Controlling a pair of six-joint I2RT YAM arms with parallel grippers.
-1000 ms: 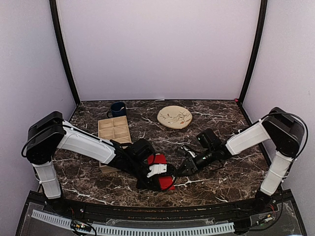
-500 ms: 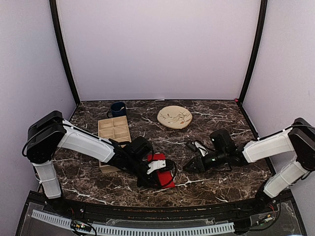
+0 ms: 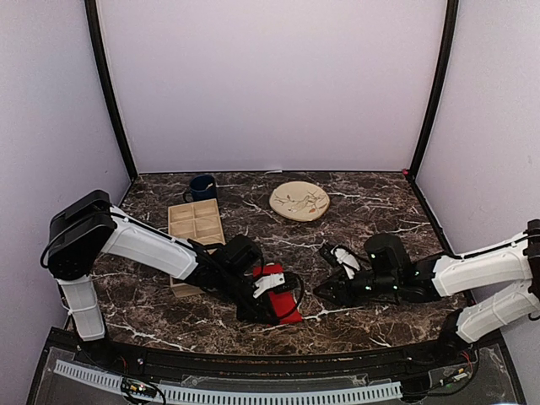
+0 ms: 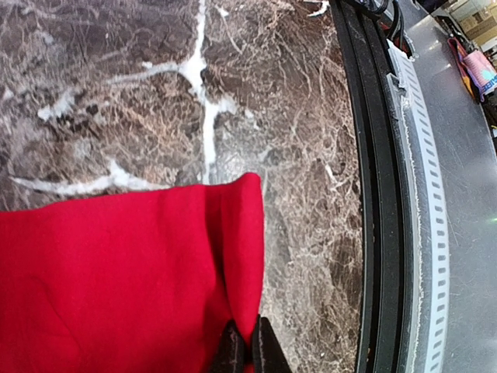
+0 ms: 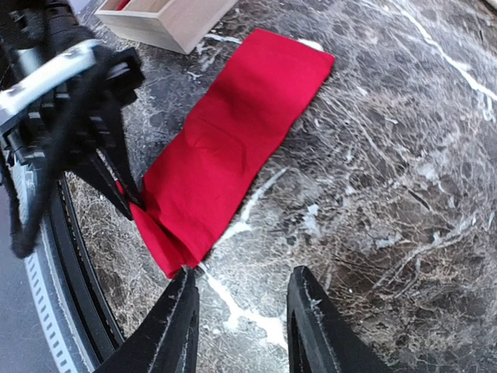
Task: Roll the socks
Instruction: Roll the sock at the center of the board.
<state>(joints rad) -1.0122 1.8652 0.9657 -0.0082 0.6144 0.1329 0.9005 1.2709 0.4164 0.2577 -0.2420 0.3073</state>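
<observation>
My right arm (image 3: 481, 266) has drawn back to the right, and its right pincer (image 5: 242, 311) now hangs open and empty, just short of the near end of the socks (image 5: 233, 132). They lie flat in a strip on the counter (image 3: 371, 219). The left pincer (image 4: 248, 350) is clamped on their near corner. To roll well, I'd keep that corner taut and turn evenly so the layers don't slip. The left arm (image 3: 152, 245) stretches low, wrist tipped down.

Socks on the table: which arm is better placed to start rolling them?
Left. The left gripper is pinched shut on the edge of the socks, so it could probably start the roll; the right gripper is open, holding nothing.
</observation>
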